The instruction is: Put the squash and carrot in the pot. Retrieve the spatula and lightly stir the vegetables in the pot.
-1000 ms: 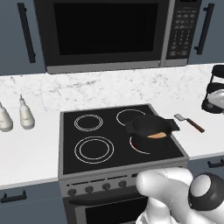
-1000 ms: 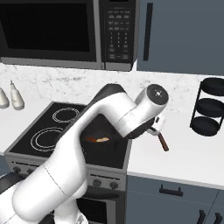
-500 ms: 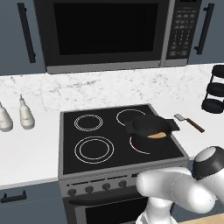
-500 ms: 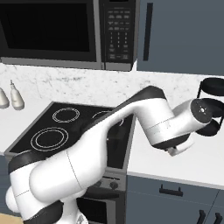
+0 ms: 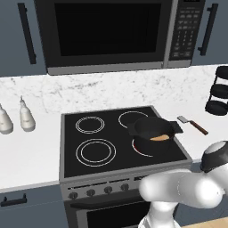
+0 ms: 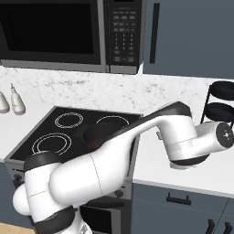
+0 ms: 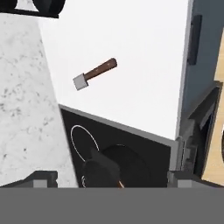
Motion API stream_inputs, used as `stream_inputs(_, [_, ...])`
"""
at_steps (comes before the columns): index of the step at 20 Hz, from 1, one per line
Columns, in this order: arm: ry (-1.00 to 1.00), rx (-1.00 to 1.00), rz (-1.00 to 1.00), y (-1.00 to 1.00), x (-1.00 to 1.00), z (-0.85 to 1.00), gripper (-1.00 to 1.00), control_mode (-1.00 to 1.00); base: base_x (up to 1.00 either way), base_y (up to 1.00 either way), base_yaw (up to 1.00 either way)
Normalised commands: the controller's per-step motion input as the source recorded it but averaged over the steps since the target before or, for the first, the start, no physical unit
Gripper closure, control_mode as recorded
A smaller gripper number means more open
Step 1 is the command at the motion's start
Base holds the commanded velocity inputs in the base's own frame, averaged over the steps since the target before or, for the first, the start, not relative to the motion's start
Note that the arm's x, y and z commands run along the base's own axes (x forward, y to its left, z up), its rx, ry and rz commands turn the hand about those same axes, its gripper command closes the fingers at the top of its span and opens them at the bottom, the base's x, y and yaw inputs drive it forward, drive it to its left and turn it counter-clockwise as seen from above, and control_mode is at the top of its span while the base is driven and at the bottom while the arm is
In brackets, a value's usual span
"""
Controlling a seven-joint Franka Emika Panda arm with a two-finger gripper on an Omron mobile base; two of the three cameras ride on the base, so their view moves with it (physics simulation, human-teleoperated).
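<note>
The black pot [image 5: 152,132] stands on the stove's front right burner, with the tan squash [image 5: 161,137] lying inside it. A tan tip of the squash [image 7: 120,184] pokes up from the pot [image 7: 117,167] at the bottom of the hand view. On the white counter right of the stove lies the spatula [image 5: 192,125], grey blade toward the wall and brown handle toward the front. In the hand view the spatula [image 7: 94,74] lies ahead of my gripper [image 7: 111,178], well apart from it. The gripper is open and holds nothing.
A black tiered rack [image 5: 218,91] stands at the back right of the counter. Two pale bottles [image 5: 26,116] sit left of the stove [image 5: 89,133]. A microwave [image 5: 107,33] hangs above. The counter's front edge and grey drawer fronts [image 7: 194,65] run along the hand view's right.
My arm has swung right, away from above the pot and out over the counter beside the stove. The pot, its contents and the spatula have stayed put. The gripper stays open.
</note>
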Motion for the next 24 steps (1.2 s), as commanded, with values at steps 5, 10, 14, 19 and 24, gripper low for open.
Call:
stream_inputs(5, [0.0, 0.27, -0.26, 0.18, 0.7, -0.58, -1.0, -1.0, 0.0, 0.0, 0.0])
stream_inputs(10, [0.06, 0.12, -0.09, -0.12, 0.51, -0.33, -1.0, -1.0, 0.0, 0.0, 0.0])
stream_inputs(14, [0.12, 0.1, 0.0, -0.19, 0.18, -0.36, -1.0, -1.0, 0.0, 0.0, 0.0])
stream_inputs(19, [0.05, 0.09, 0.0, 0.0, 0.03, -0.5, -1.0, -1.0, 0.0, 0.0, 0.0])
stream_inputs(24, [0.0, 0.07, -0.04, 0.0, 0.07, -0.55, -1.0, -1.0, 0.0, 0.0, 0.0])
